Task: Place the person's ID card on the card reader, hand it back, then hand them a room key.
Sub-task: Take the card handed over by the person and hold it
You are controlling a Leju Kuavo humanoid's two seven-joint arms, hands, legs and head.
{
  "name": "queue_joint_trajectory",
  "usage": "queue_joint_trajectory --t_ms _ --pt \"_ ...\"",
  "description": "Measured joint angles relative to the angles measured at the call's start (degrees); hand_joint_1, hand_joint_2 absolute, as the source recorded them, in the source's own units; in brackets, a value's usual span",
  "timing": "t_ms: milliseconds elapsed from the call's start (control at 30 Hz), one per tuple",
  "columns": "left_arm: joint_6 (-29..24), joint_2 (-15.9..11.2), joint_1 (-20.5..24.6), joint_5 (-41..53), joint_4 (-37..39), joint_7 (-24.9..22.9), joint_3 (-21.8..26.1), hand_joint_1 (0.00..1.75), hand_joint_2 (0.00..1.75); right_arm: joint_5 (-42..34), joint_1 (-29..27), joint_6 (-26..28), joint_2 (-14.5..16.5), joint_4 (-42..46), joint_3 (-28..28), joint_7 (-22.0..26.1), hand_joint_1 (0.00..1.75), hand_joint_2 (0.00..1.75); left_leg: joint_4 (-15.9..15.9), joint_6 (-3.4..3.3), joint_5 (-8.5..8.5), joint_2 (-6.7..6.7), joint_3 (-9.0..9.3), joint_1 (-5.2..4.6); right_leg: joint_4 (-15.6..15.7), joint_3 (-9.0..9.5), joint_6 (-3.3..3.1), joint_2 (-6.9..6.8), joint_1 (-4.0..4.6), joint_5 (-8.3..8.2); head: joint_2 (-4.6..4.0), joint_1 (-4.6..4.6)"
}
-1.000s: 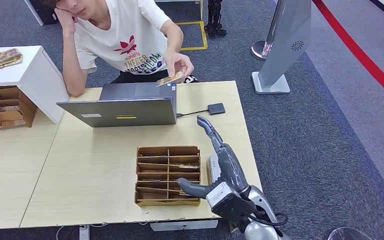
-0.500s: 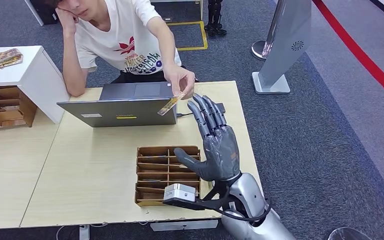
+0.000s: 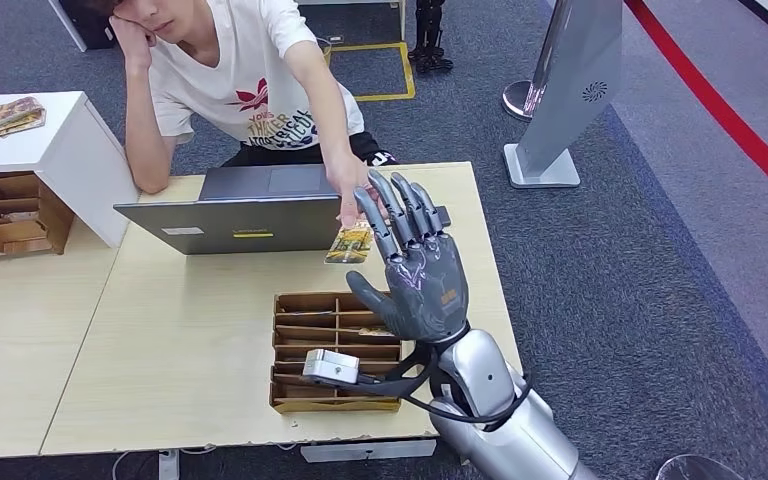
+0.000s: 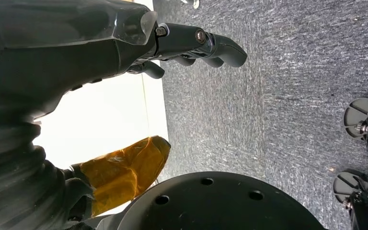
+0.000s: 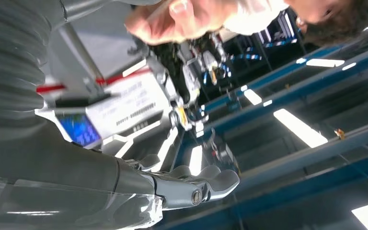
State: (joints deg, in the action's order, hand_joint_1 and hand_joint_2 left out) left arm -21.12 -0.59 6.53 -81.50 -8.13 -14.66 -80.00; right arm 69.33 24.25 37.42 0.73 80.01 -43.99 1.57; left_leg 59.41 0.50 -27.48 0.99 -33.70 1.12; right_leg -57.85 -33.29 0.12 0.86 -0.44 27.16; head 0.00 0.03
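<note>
Since the earlier frames the right hand [image 3: 415,270] has been rising from low over the table to upright above the front right of the desk, while the person's hand [image 3: 348,190] has been bringing the ID card [image 3: 350,243] down from above the laptop [image 3: 245,210] to just beside the robot's fingers [image 3: 385,215].

The right hand is standing open, fingers spread and pointing up toward the person, holding nothing; its fingertips are covering most of the card reader [image 3: 442,214], so only a dark corner is showing. Whether the card's edge is touching the nearest finger cannot be told. The card is hanging from the person's fingers with its long axis running roughly toward the robot, lower end over the tabletop [image 3: 180,340] between the laptop and the wooden key tray [image 3: 335,350].

The left hand [image 4: 196,45] is hanging beside the table edge over grey carpet, fingers open and holding nothing.

Open tabletop is lying left of the tray; the right edge of the desk is running close beside the raised forearm.
</note>
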Motion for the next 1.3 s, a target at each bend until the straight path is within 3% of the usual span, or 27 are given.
queue_joint_trajectory --t_ms 300,467,500,633,667,1300 --pt "0.2 0.0 0.1 1.0 0.0 -0.1 -1.6 0.00 1.75 8.6 3.4 2.0 1.1 -4.8 0.7 -2.1 0.00 1.75 0.0 -0.02 0.02 0.01 0.00 0.00 0.0 0.00 -0.01 0.00 0.00 -0.01 0.00 0.00" --pt "0.2 0.0 0.3 1.2 0.0 -0.1 -2.1 0.00 1.75 9.5 4.1 2.1 1.6 -6.3 1.2 -2.2 0.00 1.75 0.0 -0.02 0.02 0.01 -0.01 0.00 0.0 0.00 -0.01 0.00 0.00 -0.01 0.00 0.01" --pt "0.2 0.0 0.3 1.2 0.0 -0.1 -2.1 0.00 1.75 9.7 4.2 2.1 1.6 -6.5 1.2 -2.2 0.10 1.75 0.0 -0.02 0.02 0.01 -0.01 0.00 0.0 0.00 -0.01 -0.01 0.00 -0.01 0.00 0.01" --pt "0.3 0.0 0.4 1.3 0.0 -0.1 -2.5 0.00 1.75 11.3 4.5 2.1 1.7 -7.5 1.3 -2.3 1.61 1.75 0.0 -0.02 0.02 0.01 -0.01 0.00 0.0 0.00 -0.01 -0.01 0.00 -0.01 0.00 0.01" --pt "0.3 0.0 0.5 1.3 0.0 -0.1 -2.7 0.00 1.75 11.6 4.5 2.1 1.8 -7.7 1.3 -2.4 1.71 1.75 0.0 -0.02 0.02 0.01 -0.01 0.00 0.0 0.00 -0.01 -0.01 0.00 -0.01 0.00 0.01" --pt "0.9 -0.1 0.5 1.1 0.0 -0.8 -3.3 0.00 1.75 11.9 3.9 2.1 2.2 -10.0 2.5 -2.3 1.75 1.75 0.0 -0.02 0.01 0.01 -0.01 0.00 0.0 0.00 -0.01 -0.01 0.00 -0.01 0.00 0.01"
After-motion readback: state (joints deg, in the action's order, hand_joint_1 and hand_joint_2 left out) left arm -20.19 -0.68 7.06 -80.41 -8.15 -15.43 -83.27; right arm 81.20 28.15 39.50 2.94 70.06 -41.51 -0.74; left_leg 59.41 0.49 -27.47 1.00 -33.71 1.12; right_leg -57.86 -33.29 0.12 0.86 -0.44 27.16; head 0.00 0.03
